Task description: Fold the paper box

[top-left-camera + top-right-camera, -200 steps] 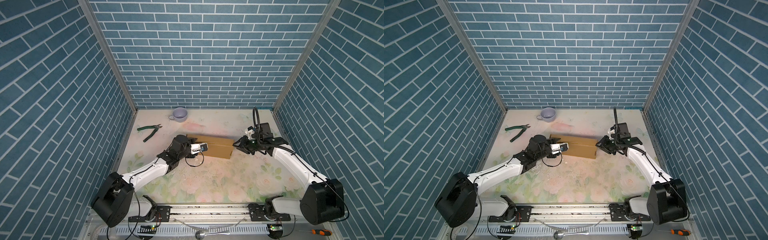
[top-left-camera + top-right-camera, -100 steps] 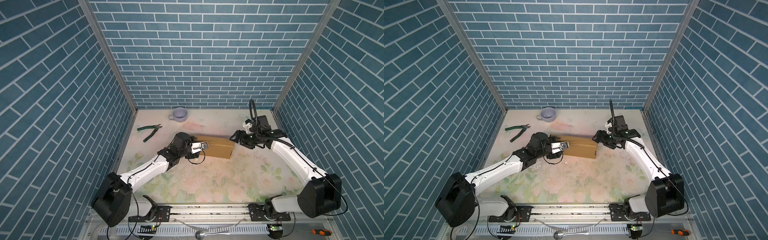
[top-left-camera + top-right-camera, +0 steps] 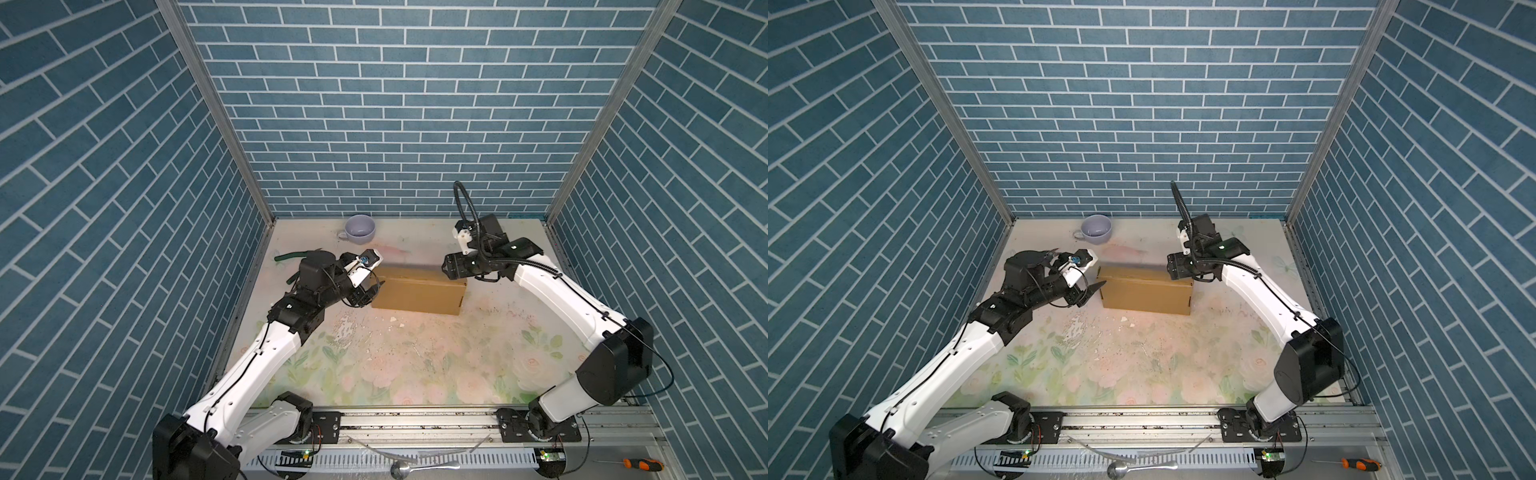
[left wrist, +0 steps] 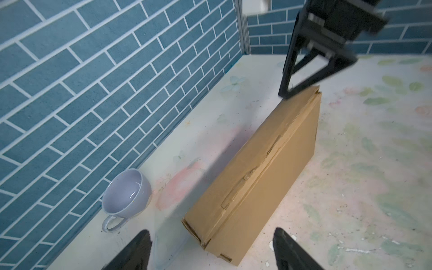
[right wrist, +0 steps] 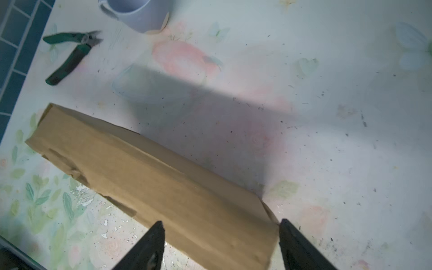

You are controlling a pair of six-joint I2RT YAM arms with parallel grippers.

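This is a robotics laboratory test cell. The work area is enclosed on three sides by panels printed with a blue brick pattern, joined at bare aluminium corner posts, and is floored with a worn floral-print table mat. A white-and-black jointed left robot arm and a matching right robot arm are mounted on a slotted aluminium rail at the front edge. A white slotted cable duct and an orange-handled screwdriver lie alongside the rail.

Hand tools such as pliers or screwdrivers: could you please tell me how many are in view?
2. Green-handled pliers lie at the far left, near the lilac cup; an orange-handled screwdriver lies beyond the front rail, at the right. Others may be hidden from view.
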